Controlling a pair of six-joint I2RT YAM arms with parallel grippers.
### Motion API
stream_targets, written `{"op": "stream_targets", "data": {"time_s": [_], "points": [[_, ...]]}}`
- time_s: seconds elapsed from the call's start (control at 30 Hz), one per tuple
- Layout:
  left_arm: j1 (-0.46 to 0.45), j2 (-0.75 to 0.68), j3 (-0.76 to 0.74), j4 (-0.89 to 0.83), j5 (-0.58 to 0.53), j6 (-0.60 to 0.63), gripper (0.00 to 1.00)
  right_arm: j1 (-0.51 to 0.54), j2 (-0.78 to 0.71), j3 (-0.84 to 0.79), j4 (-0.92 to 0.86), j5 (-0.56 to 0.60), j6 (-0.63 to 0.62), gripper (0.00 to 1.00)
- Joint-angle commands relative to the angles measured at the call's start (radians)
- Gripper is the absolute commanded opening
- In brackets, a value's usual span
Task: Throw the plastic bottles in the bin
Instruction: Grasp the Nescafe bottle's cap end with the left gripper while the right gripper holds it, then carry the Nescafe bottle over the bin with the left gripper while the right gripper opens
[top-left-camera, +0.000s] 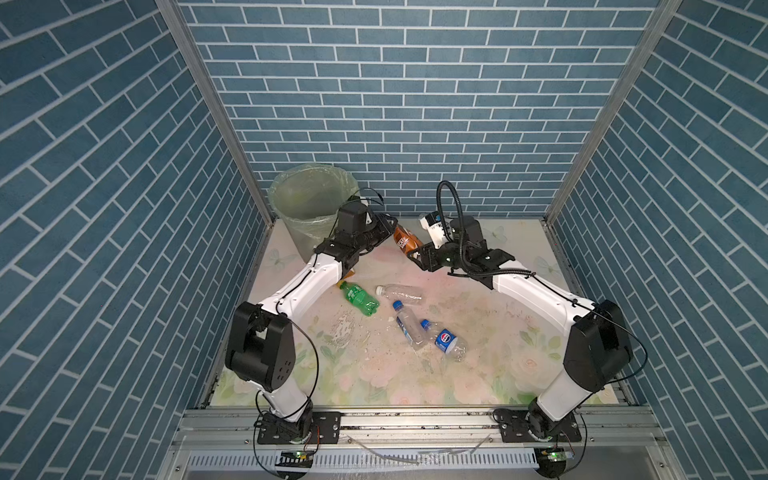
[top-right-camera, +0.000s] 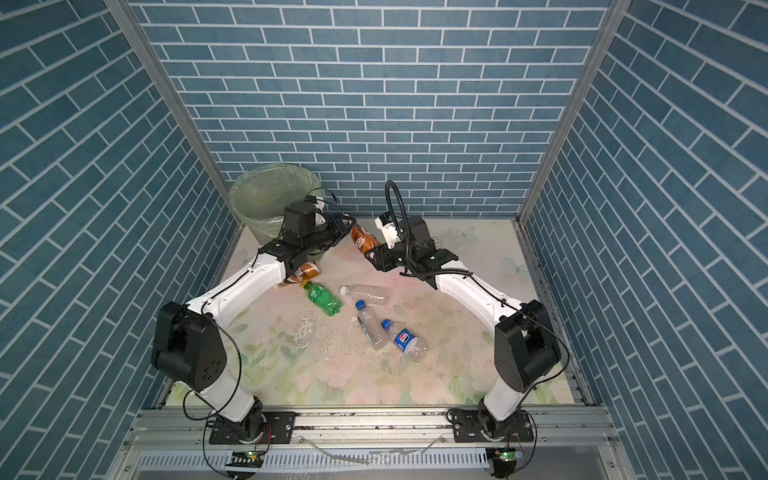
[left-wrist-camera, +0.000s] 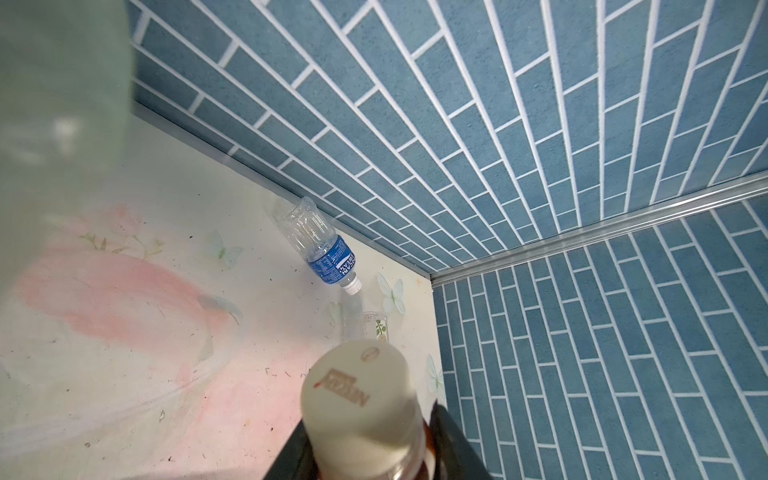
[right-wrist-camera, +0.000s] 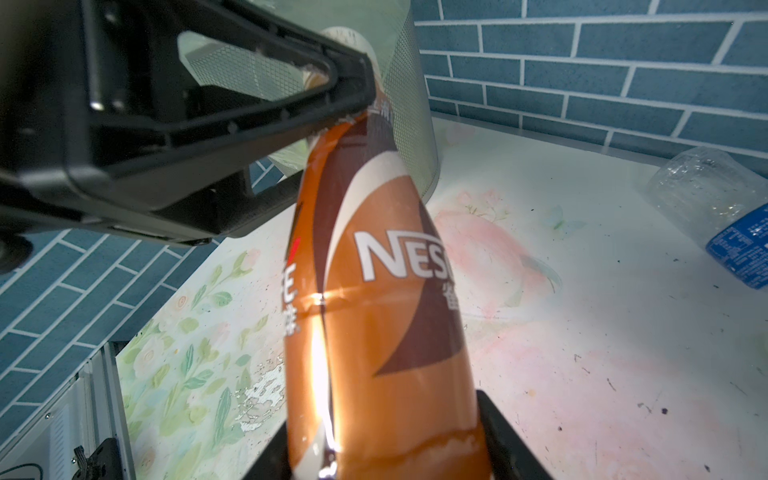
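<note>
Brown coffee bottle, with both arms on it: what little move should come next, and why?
Probably the right tool should open and let go. It clamps the brown bottle at its base while the left tool grips the cap end, and the bin stands close by the left tool, which seems best placed to drop it in.

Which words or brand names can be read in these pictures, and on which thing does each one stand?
"NES", rest out of sight around the side: brown-labelled bottle.
"NESCAFE", blurred, upside down: its cream cap.
"OCARI SWEAT", start hidden: blue-labelled bottle.
Too small to read: the labels of the blue-logo bottle and the green bottle.
</note>
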Motion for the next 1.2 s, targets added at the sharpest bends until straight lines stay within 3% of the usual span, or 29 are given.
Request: {"op": "stream_targets", "data": {"time_s": [0.0, 0.33, 0.7, 0.97, 1.17], "points": [[-0.009, 0.023, 0.013, -0.008, 0.01, 0.031, 0.44, 0.004, -0.022, -0.009, 0.044, -0.028, 0.01, 0.5], [-0.011, 0.023, 0.012, -0.011, 0.013, 0.031, 0.5, 0.004, -0.016, 0.0, 0.053, -0.029, 0.016, 0.5], [-0.01, 0.011, 0.004, -0.005, 0.011, 0.037, 0.3, 0.004, -0.007, -0.003, 0.054, -0.039, 0.022, 0.5], [-0.011, 0.006, 0.009, -0.014, 0.01, 0.054, 0.25, 0.004, -0.031, -0.009, 0.053, -0.031, 0.021, 0.7], [-0.008, -0.025, 0.041, -0.071, -0.034, 0.135, 0.25, 0.004, -0.067, -0.015, 0.064, -0.01, 0.016, 0.85]]}}
